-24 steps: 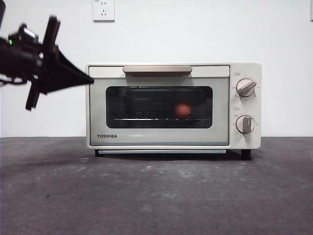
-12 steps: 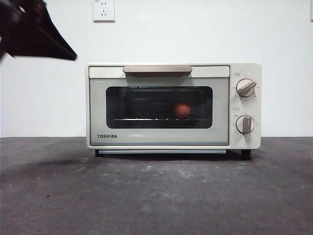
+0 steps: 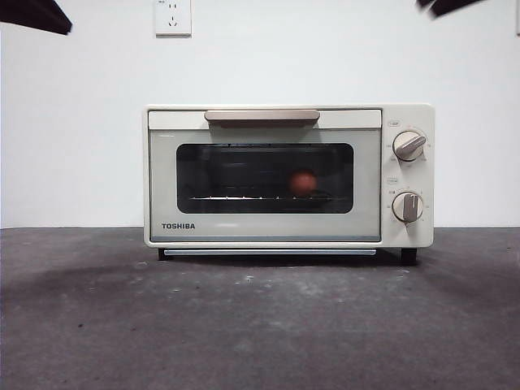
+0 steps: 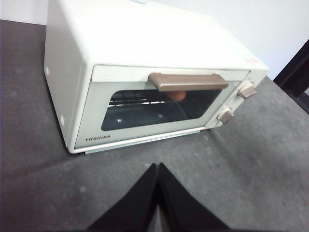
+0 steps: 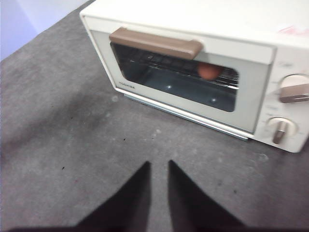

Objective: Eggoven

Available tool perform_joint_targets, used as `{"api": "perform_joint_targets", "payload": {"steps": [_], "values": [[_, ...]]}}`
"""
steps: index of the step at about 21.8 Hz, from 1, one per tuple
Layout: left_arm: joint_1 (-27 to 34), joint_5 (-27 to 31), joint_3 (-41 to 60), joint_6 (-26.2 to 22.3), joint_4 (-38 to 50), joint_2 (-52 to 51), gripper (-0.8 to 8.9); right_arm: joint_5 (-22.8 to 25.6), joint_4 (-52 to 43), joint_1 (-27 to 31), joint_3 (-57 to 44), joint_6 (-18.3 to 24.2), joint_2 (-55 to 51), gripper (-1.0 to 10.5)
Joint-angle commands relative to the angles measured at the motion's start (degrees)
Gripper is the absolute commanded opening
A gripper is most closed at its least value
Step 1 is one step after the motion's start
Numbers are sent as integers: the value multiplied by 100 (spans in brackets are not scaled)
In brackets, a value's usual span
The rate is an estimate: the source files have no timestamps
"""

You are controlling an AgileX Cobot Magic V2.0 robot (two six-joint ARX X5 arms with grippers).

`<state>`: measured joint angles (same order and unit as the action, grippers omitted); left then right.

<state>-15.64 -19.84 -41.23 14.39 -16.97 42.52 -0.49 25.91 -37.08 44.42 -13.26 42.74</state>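
Waiting Arms, Egg Behind Glass

Sitting on the rack inside the shut cream boxy toaster oven (image 3: 288,175), the small orange-brown egg (image 3: 303,181) shows through glass. Left wrist: left gripper (image 4: 157,166) pinched together above the grey bench (image 4: 260,145). Right wrist: right gripper (image 5: 159,164) narrowly parted, empty.

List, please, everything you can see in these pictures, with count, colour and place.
toaster oven: one, cream, on the table, door closed
egg: one, orange-brown, on the rack inside the oven
knobs: two, beige, one above the other beside the door
handle: one, beige, along the door's top
socket: one, white, on the wall
table: one, dark grey
left hand: black, shut, empty, facing the oven
right hand: black, slightly open, empty
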Motion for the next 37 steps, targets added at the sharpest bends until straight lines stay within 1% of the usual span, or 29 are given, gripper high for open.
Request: {"api": "perform_joint_targets", "payload": {"steps": [1, 4, 7, 11, 28, 29, 31, 32, 33, 36, 37], "values": [[-20, 0, -72, -175, -168, -116, 7, -101, -723, -39, -323, 68, 22, 4], [-17, 2, -72, -179, -317, -225, 7, -107, -1346, -42, -643, 83, 22, 4], [-20, 0, -72, -179, -323, -256, 7, -94, -1652, -39, -778, 136, 24, 4], [-17, 0, -72, -175, -326, -249, 7, 55, -1650, -39, -778, 131, 22, 4], [-20, 0, -72, -175, -313, -249, 7, 66, -1692, -24, -767, 133, 15, 4], [-20, 0, -72, -234, -304, -249, 7, 66, -1692, -24, -767, 133, 15, 4], [-17, 0, -70, -743, -245, -254, 7, 66, -1692, -24, -767, 133, 15, 4], [-11, 4, -70, -890, -227, -278, 7, 66, -1692, -24, -767, 133, 15, 4], [44, 133, -70, -1113, -214, -328, 7, 66, -1692, -24, -767, 133, 15, 4], [334, 660, 9, -1495, -70, -564, 7, 61, -1690, -24, -767, 133, 15, 4], [457, 737, 61, -1598, -28, -651, 7, 61, -1690, -24, -767, 133, 15, 4]]}}
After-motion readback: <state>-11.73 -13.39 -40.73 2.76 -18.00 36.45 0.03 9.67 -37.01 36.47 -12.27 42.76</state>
